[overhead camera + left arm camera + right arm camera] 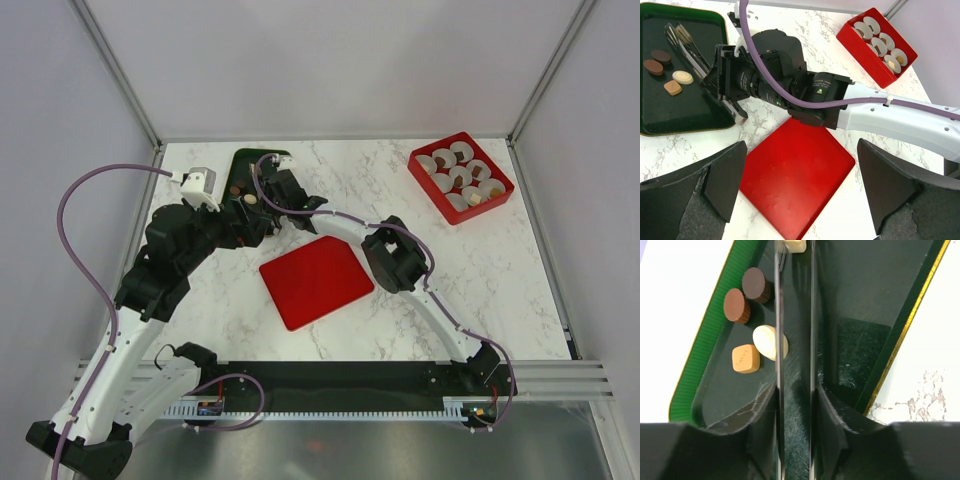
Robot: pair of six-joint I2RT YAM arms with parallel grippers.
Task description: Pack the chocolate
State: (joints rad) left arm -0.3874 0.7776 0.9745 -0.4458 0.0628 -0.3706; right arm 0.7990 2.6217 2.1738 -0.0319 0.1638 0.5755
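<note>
Only the right wrist view gives a close look at the chocolate [770,342]. Four pieces are seen grouped on the dark floor of the green tray [700,340], near its left rim: a dark brown disc [756,284], a ribbed brown disc [736,305], a cream-white oval [770,342] and a caramel square [745,358]. The word "Sweet" is read on the square; it cannot be made out in the other views. A further cream-white piece is cut off at the top edge, between the arms of the tongs [779,330]; whether it is pinched cannot be told.

The right gripper [796,397] is seen closing on the tongs, its fingers on either side of the two metal arms.

What surrounds the tray is shown only by the left wrist and top views. A flat red square [795,175] is seen lying on the marble table [500,280], below the right arm. A red box [860,60] is seen at the far right corner, filled with white paper cups [880,45], and a piece of chocolate is seen in a few of them. A small label on the right arm's wrist is too small to be read.

The left gripper [801,150] is held wide apart above the red square, with nothing between its fingers.
</note>
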